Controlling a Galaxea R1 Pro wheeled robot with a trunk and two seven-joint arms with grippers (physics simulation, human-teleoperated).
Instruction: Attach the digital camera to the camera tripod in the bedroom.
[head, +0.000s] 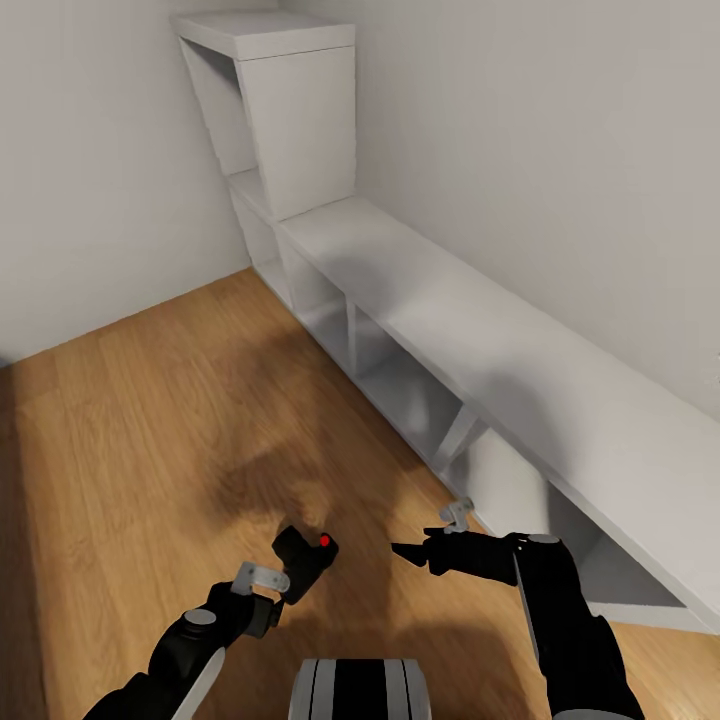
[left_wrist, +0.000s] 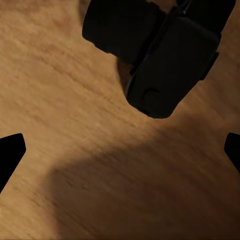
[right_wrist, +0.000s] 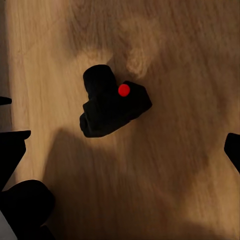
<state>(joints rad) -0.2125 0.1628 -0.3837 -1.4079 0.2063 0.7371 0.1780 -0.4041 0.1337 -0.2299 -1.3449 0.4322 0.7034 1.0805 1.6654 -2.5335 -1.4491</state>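
Head view: a bedroom corner is seen, with white walls, a wood plank floor (head: 150, 420) and a low white cube shelf (head: 480, 350) along the right wall. The shelf's open compartments are seen bare. No writing or label can be read anywhere. The camera (head: 305, 560), black with a red dot on top, is seen low in the middle, at the end of the left gripper (head: 290, 570). Its fingers are not pinching the camera. The right gripper (head: 400, 550) is just beside the camera, its fingers wide open. In the right wrist view, the camera (right_wrist: 112, 107) is seen on the floor.
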